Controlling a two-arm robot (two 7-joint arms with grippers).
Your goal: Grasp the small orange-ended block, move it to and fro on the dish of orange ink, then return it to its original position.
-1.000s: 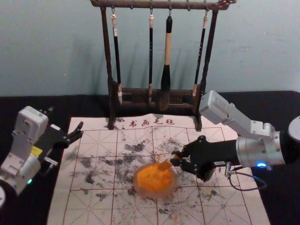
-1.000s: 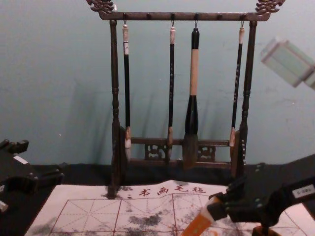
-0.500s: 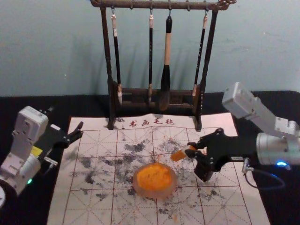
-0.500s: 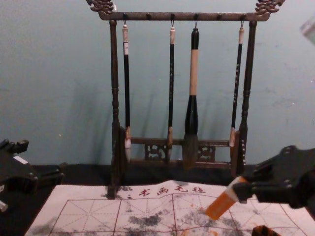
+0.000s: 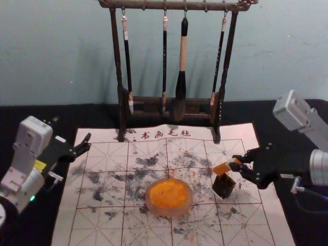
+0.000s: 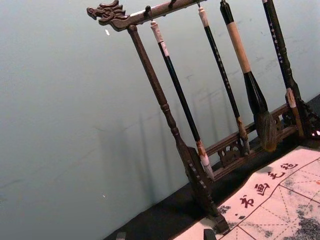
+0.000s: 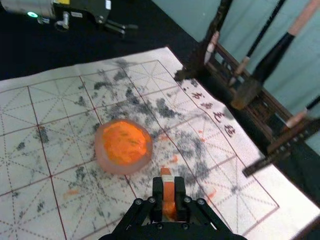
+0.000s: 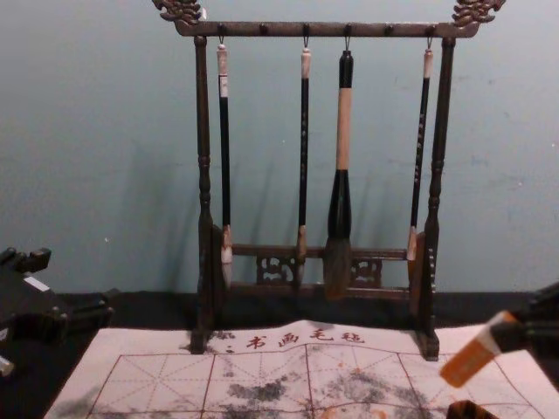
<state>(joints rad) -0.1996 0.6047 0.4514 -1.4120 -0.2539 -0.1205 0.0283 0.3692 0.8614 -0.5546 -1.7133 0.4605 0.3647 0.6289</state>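
Right hand [image 5: 236, 163] is pinching the tilted block [image 5: 222, 168] near the dark box [image 5: 224, 187], right of the dish [image 5: 169, 211]. Left hand [image 5: 88, 142] is idling, spread, at the mat's [image 5: 66, 215] left edge.

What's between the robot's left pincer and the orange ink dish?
Between the left pincer and the ink dish there's just pale mat with red lines and dark smudges. The head view shows it.

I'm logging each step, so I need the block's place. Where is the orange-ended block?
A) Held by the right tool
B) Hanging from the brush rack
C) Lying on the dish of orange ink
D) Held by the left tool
A: the right tool grips the orange-ended block, off to the right of the ink dish.
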